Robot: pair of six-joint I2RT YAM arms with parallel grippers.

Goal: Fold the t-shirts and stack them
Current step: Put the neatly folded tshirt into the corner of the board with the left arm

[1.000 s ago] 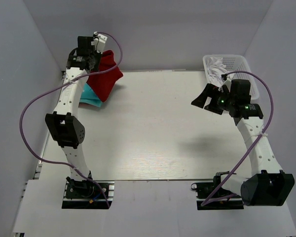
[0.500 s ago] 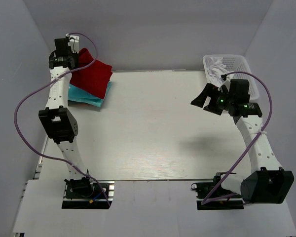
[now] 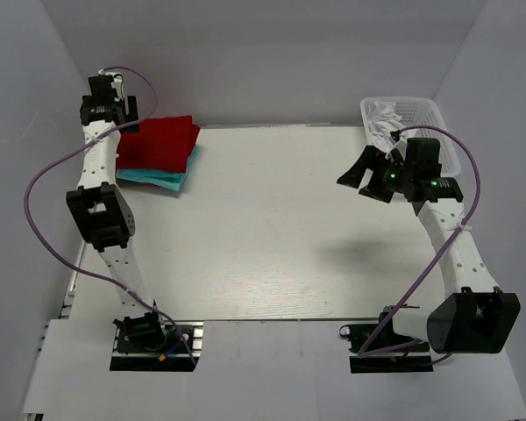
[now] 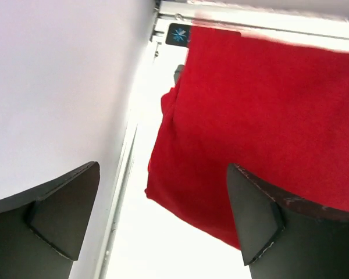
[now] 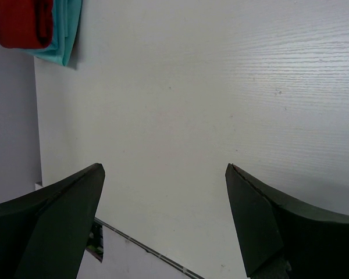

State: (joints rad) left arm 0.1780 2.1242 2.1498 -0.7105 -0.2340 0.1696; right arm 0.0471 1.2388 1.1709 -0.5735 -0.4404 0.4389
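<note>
A dark red t-shirt (image 3: 160,143) lies folded on top of a folded turquoise t-shirt (image 3: 162,178) at the table's far left corner. The red t-shirt (image 4: 267,116) fills the upper right of the left wrist view. My left gripper (image 3: 121,112) hovers just left of the stack near the wall, open (image 4: 163,216), with nothing between its fingers. My right gripper (image 3: 361,175) hangs over the right side of the table, open (image 5: 163,221) and empty. The red t-shirt (image 5: 17,22) on the turquoise t-shirt (image 5: 64,35) shows far off in the right wrist view.
A white mesh basket (image 3: 416,114) with white cloth inside stands at the far right corner, behind the right arm. Grey walls close in the table on the left, back and right. Purple cables loop from both arms.
My left gripper carried the red t-shirt left and down onto the turquoise one, then opened and let it go. The right arm barely moved.
</note>
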